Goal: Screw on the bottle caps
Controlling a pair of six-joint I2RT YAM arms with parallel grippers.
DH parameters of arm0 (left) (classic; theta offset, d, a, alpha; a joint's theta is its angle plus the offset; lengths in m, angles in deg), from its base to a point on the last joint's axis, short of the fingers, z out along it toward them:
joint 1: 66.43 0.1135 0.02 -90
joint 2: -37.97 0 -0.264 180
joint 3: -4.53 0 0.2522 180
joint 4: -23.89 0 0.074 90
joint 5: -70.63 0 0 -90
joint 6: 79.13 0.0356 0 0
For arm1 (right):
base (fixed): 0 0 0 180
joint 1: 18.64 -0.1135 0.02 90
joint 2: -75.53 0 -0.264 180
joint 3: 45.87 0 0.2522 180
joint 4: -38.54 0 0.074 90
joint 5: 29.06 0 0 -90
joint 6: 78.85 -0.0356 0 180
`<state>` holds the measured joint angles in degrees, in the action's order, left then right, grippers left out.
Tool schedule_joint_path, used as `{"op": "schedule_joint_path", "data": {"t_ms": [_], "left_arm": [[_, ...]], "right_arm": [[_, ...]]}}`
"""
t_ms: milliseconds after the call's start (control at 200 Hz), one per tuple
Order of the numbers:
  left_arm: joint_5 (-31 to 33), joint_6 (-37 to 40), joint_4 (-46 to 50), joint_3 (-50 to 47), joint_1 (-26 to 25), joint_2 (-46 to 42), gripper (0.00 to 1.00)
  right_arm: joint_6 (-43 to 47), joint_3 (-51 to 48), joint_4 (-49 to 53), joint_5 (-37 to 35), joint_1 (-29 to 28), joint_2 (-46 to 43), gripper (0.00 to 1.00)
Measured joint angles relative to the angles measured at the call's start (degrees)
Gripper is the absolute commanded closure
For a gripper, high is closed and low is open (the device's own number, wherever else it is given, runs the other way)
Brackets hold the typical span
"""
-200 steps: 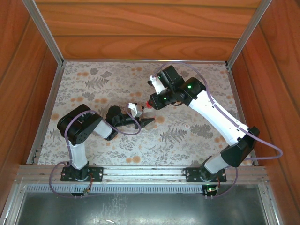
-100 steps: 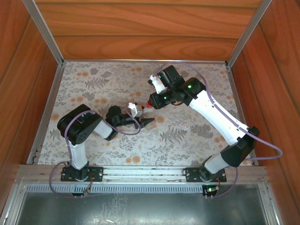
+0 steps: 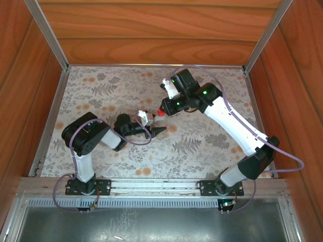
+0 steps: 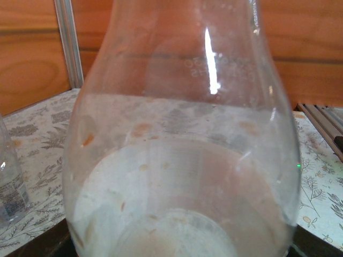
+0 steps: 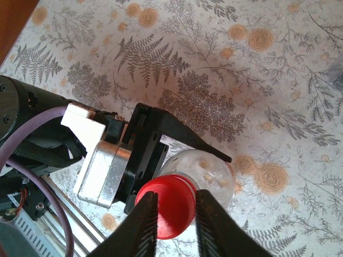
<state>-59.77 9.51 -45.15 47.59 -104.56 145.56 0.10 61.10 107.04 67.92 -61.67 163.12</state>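
Item: small round red plastic cap (image 5: 167, 210), seated on the clear plastic bottle (image 4: 182, 160) near the floral cloth (image 3: 101, 96) centre. Right gripper (image 5: 176, 197) pinched the cap's rim at 3 and 9 o'clock. The left gripper (image 3: 155, 129), from 8 o'clock, clamped the bottle. Judged light, slick, thin-walled: take the cap by its rim and squeeze the bottle gently.

The bottle (image 5: 210, 172) stands upright between the jaws of the left gripper (image 3: 154, 131), above the cloth (image 5: 225, 64). The cap (image 5: 166, 208) sits on top of the bottle, between the fingers of the right gripper (image 5: 176, 199). In the left wrist view, a second bottle (image 4: 9, 182) stands on the cloth, left of the first and apart from it.
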Motion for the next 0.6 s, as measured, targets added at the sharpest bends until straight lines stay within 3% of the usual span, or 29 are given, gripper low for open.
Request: {"op": "schedule_joint_path", "data": {"t_ms": [600], "left_arm": [[0.72,-1.99,0.0,0.17,0.0,0.09,0.42]], "right_arm": [[-1.09,-3.13,-3.74,0.87,0.72,-1.36,0.86]]}}
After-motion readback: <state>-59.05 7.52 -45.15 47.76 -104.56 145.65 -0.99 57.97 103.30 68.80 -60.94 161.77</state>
